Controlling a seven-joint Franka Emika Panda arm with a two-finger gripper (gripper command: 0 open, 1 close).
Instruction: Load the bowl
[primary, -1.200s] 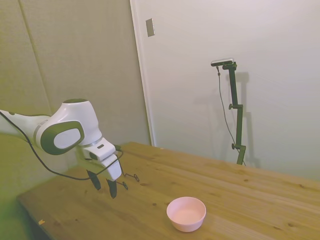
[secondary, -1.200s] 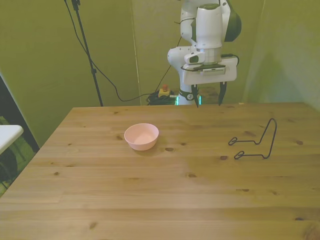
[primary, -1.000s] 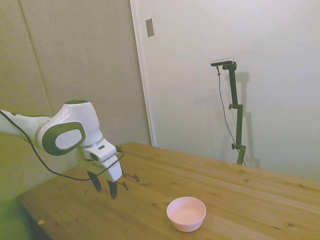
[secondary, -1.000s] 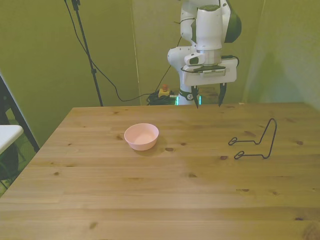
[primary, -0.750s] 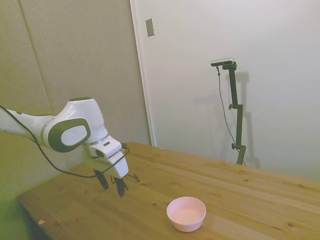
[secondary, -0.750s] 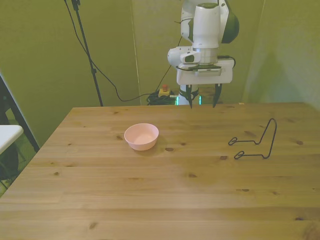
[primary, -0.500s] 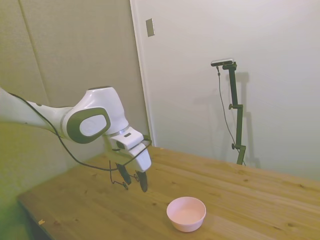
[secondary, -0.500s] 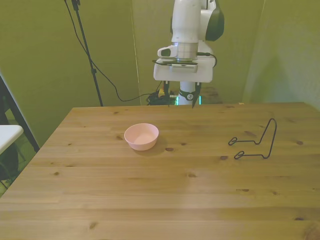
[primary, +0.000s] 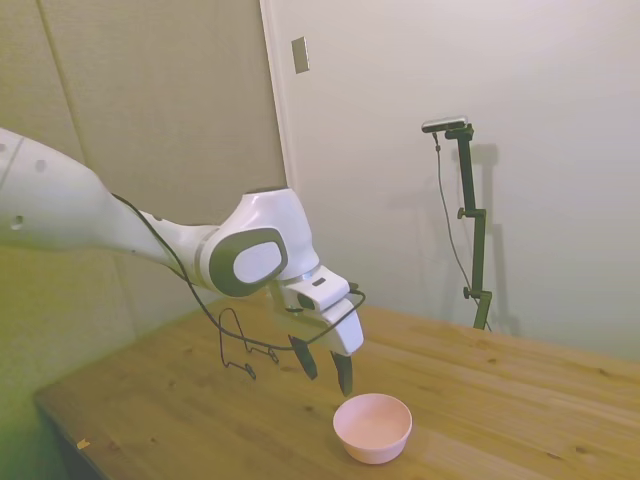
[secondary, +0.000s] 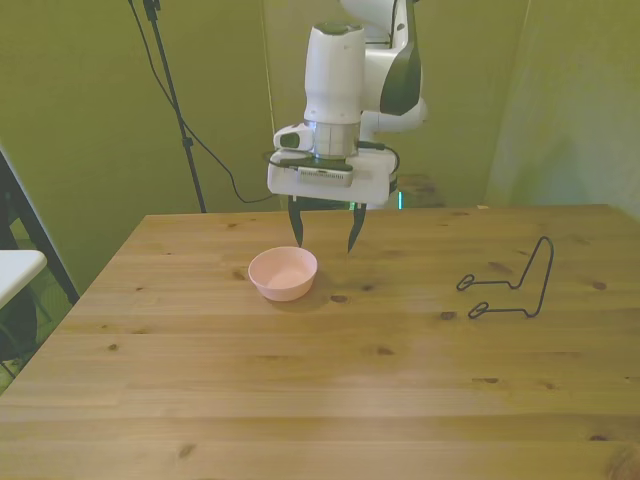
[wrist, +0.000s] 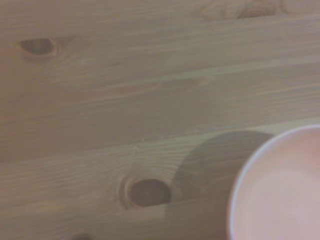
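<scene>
Bare table (secondary: 300, 400) around bowl (secondary: 283, 273)

bowl (wrist: 280, 190) soft-focused and cut off at the wrist view's edge, its contents indiscernible

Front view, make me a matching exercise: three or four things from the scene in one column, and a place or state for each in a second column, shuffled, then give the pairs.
Column one:
1. bowl
2. gripper
3. wire stand
4. table

Column two:
A. black, standing on the wood toward the front view's right
B. open, in the air just above and beside the bowl
C. pale pink, empty, resting on the wood
D. light planks with dark knots

Pairs: 1-C, 2-B, 3-A, 4-D
</scene>
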